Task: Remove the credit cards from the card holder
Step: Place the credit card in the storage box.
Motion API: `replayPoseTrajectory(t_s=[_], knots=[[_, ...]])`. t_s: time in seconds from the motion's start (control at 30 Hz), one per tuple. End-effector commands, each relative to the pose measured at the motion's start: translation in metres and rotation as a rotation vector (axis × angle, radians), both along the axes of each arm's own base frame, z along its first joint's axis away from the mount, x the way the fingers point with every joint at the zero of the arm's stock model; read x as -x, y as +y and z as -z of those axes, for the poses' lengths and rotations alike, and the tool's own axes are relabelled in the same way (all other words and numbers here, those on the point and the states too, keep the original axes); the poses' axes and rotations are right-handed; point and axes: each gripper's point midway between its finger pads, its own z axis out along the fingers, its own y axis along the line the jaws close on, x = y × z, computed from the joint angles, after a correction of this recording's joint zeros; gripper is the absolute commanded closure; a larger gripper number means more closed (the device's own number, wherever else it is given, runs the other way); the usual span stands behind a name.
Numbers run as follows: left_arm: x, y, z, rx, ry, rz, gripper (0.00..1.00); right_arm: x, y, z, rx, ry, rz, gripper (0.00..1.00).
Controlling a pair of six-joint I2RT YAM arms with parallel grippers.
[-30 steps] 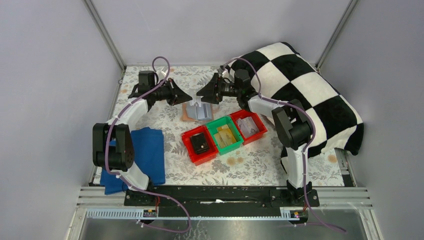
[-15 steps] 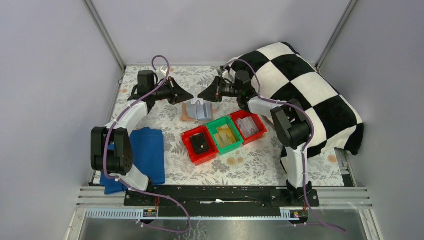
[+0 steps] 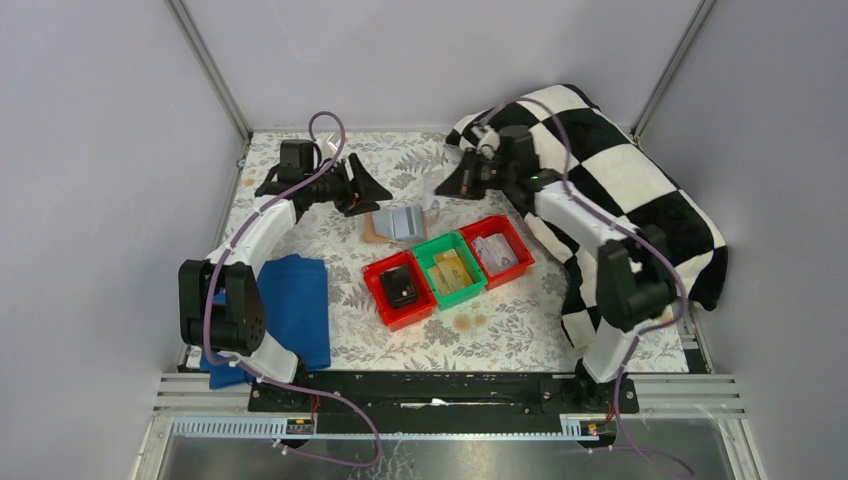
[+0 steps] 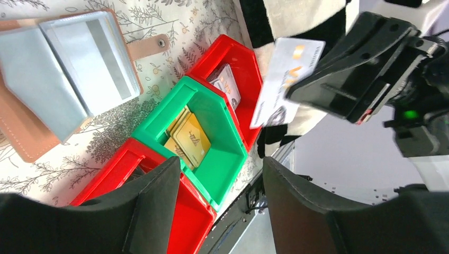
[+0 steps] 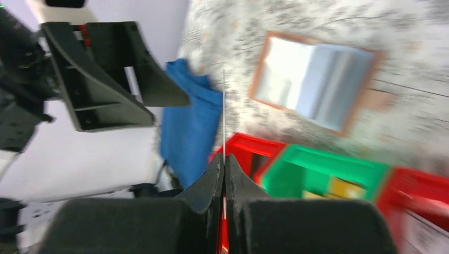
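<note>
The salmon-pink card holder [image 3: 395, 223] lies open on the floral table, its grey sleeves up; it also shows in the left wrist view [image 4: 32, 132] and, blurred, in the right wrist view [image 5: 317, 84]. My right gripper [image 3: 444, 189] is shut on one white credit card [image 3: 431, 197], held in the air to the right of the holder. That card [image 4: 286, 79] faces the left wrist camera and appears edge-on [image 5: 224, 116] above my shut right gripper [image 5: 224, 159]. My left gripper [image 3: 378, 190] hovers open and empty left of the holder, its jaws wide apart [image 4: 221, 161].
Three small bins stand in front of the holder: a red one [image 3: 385, 305] with a black item, a green one [image 3: 470, 285] with gold cards, a red one [image 3: 515, 265] with pale cards. A blue cloth [image 3: 295, 310] lies left, a checkered blanket [image 3: 620, 190] right.
The two grippers met above the holder. My right gripper shut on the white card and drew back to the right with it; my left gripper opened and let go.
</note>
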Motion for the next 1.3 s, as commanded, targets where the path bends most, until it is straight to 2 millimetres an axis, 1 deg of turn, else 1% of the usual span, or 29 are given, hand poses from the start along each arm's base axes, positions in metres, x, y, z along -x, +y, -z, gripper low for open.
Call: replayPoseTrajectory(t_s=[0.0, 0.07, 0.17, 0.27, 0.33, 0.53, 0.67, 0.77, 0.83, 0.93, 0.97, 1.0, 1.03, 1.07, 1.1, 1.13, 1.2, 1.23, 1.27], knots=[[0.0, 0.009, -0.031, -0.075, -0.118, -0.013, 0.37, 0.011, -0.088, 0.02, 0.359, -0.086, 0.09, 1.0], [0.0, 0.012, -0.031, -0.092, -0.124, -0.023, 0.36, 0.016, -0.115, 0.028, 0.48, -0.081, 0.118, 1.0], [-0.002, 0.014, -0.031, -0.108, -0.135, -0.034, 0.33, 0.023, -0.145, 0.039, 0.645, -0.073, 0.141, 1.0], [-0.004, 0.015, -0.027, -0.128, -0.144, -0.036, 0.3, 0.03, -0.159, 0.053, 0.74, -0.04, 0.112, 1.0], [-0.005, 0.015, -0.022, -0.144, -0.153, -0.037, 0.29, 0.036, -0.16, 0.065, 0.765, -0.013, 0.062, 1.0], [-0.006, 0.018, -0.016, -0.207, -0.187, -0.057, 0.29, 0.054, -0.161, 0.104, 0.8, 0.056, -0.087, 1.0], [-0.008, 0.022, -0.012, -0.251, -0.208, -0.089, 0.29, 0.066, -0.153, 0.115, 0.767, 0.063, -0.165, 1.0], [-0.014, 0.027, -0.01, -0.287, -0.223, -0.11, 0.27, 0.075, -0.149, 0.124, 0.781, 0.084, -0.217, 1.0], [-0.016, 0.028, -0.006, -0.31, -0.204, -0.093, 0.27, 0.078, -0.151, 0.13, 0.802, 0.109, -0.216, 1.0], [-0.017, 0.023, 0.002, -0.3, -0.146, -0.055, 0.27, 0.079, -0.157, 0.136, 0.834, 0.131, -0.197, 1.0], [-0.017, 0.021, 0.005, -0.288, -0.132, -0.047, 0.27, 0.078, -0.16, 0.138, 0.851, 0.139, -0.177, 0.98], [-0.018, 0.019, 0.006, -0.275, -0.122, -0.045, 0.27, 0.077, -0.162, 0.138, 0.865, 0.153, -0.152, 0.89], [-0.019, 0.017, 0.008, -0.266, -0.112, -0.041, 0.27, 0.077, -0.164, 0.138, 0.876, 0.154, -0.143, 0.76], [-0.02, 0.016, 0.009, -0.259, -0.107, -0.038, 0.27, 0.076, -0.166, 0.136, 0.882, 0.146, -0.131, 0.66], [-0.021, 0.014, 0.012, -0.258, -0.1, -0.037, 0.27, 0.074, -0.168, 0.132, 0.887, 0.133, -0.107, 0.58], [-0.023, 0.013, 0.014, -0.258, -0.091, -0.036, 0.27, 0.07, -0.17, 0.125, 0.893, 0.107, -0.076, 0.52], [-0.026, 0.012, 0.022, -0.261, -0.067, -0.042, 0.26, 0.059, -0.173, 0.104, 0.897, 0.039, -0.002, 0.43], [-0.028, 0.012, 0.026, -0.263, -0.053, -0.044, 0.27, 0.052, -0.173, 0.088, 0.885, -0.006, 0.042, 0.4], [-0.029, 0.009, 0.029, -0.265, -0.049, -0.035, 0.27, 0.044, -0.172, 0.077, 0.871, -0.036, 0.08, 0.38]])
